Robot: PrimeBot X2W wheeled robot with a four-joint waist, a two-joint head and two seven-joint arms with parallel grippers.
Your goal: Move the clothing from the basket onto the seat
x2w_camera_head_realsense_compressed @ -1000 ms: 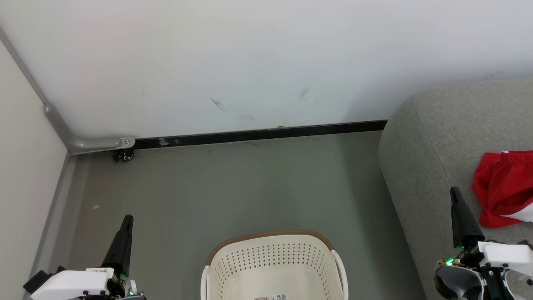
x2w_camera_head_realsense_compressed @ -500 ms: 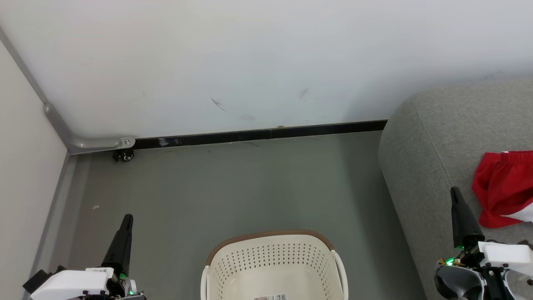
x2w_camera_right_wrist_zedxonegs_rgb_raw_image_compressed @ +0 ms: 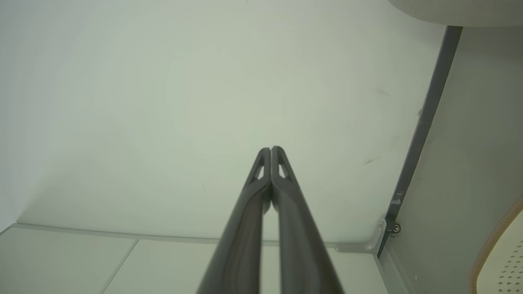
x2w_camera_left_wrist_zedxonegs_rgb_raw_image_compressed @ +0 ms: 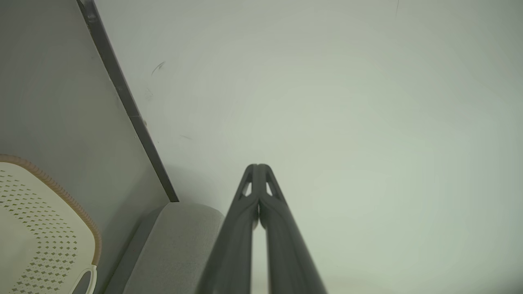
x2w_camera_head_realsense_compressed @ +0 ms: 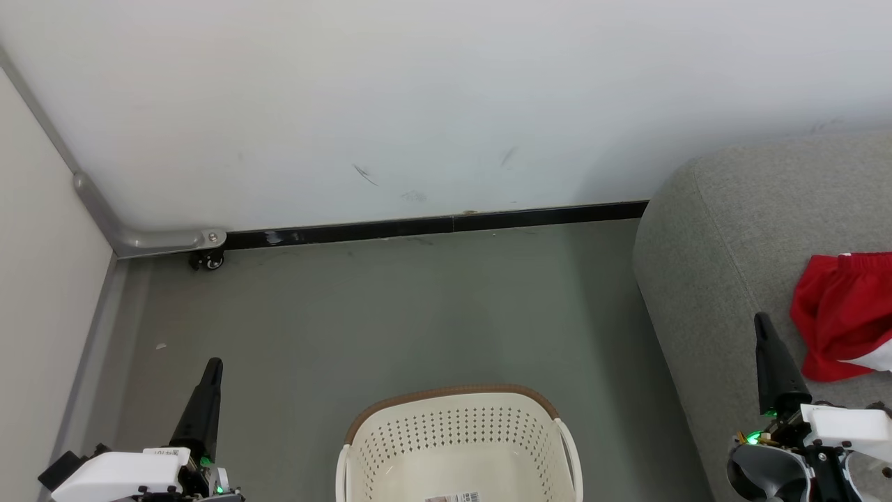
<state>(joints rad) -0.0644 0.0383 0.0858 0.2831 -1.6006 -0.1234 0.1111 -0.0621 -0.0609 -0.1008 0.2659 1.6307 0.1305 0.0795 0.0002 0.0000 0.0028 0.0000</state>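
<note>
Clothing (x2w_camera_head_realsense_compressed: 843, 314) is already on the seat (x2w_camera_head_realsense_compressed: 725, 230) as far as I can see. It's a red heap with a bit of white trim, just to the right of the right end effector (x2w_camera_head_realsense_compressed: 762, 322). It runs off the frame edge, so I can't tell if it's one piece or more.

Basket (x2w_camera_head_realsense_compressed: 453, 425) sits on the floor (x2w_camera_head_realsense_compressed: 390, 307) between the two end effectors, nearer the camera than their tips. The part of its inside that shows is bare, just a sticker (x2w_camera_head_realsense_compressed: 453, 497) on the bottom. The near half is cut off by the frame though, so I wouldn't swear nothing's left in there.

Left end effector (x2w_camera_head_realsense_compressed: 211, 369) is out to the left of the basket, jaws pressed together, holding nothing. The left wrist view backs that up: the tips meet against plain wall (x2w_camera_left_wrist_zedxonegs_rgb_raw_image_compressed: 367, 122). The right one is the same deal, closed tight and empty, hovering over the seat's edge. The clothing is beside it and looks apart from it.

My read is the job's basically finished, or very near it. Nothing's in hand and nothing red shows in the basket. The only thing left would be checking the hidden part of the basket. If something's in there, it needs one more grab and a carry over to the seat.
</note>
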